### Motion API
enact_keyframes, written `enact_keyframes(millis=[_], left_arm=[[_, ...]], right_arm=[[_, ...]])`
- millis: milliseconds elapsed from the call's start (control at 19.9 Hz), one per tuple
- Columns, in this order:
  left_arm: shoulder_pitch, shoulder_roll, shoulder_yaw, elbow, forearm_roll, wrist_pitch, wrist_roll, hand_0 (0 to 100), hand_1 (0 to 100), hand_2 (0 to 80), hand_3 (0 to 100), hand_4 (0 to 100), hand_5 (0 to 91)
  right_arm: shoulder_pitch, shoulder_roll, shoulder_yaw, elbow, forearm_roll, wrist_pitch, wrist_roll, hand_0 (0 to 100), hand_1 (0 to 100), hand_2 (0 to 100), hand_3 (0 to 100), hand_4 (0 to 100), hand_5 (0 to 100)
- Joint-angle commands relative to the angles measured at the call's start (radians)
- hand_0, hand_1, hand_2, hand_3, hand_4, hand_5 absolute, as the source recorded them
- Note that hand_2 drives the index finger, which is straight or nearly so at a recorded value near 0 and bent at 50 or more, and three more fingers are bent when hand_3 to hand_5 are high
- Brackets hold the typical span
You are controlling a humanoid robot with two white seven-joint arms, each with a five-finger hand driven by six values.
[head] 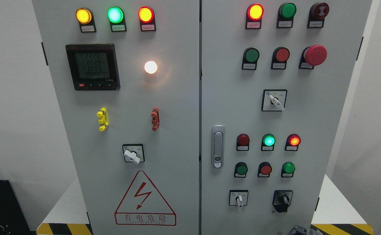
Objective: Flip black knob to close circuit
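Note:
The black knob (282, 199) is a rotary switch on a grey square plate, low on the right door of the grey electrical cabinet (308, 114). Its handle points roughly downward. Just below it, at the bottom edge of the picture, a small grey piece of my right hand (299, 231) pokes into view, a short way under the knob and apart from it. Most of that hand is cut off by the frame. My left hand does not show.
A white selector switch (239, 199) sits left of the black knob. Above it are rows of red and green buttons and lamps (268, 141), a red mushroom stop button (315, 54) and a door latch (217, 147). The left door carries a meter (92, 67) and a warning triangle (144, 199).

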Motion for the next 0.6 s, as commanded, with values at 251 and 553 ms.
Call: enact_keyframes(millis=[251,553], left_arm=[[0.0,0.0,0.0,-0.001,0.0,0.001,0.001,12,56,0.0,0,0,0.0],[0.0,0.0,0.0,0.001,0.0,0.001,0.001,12,56,0.0,0,0,0.0]], right_arm=[[0.274,0.043,-0.242,-0.197,-0.744,-0.06,0.201,0,0,0,0,0,0],[0.32,0.043,-0.225,-0.197,-0.746,-0.063,0.239,0,0,0,0,0,0]])
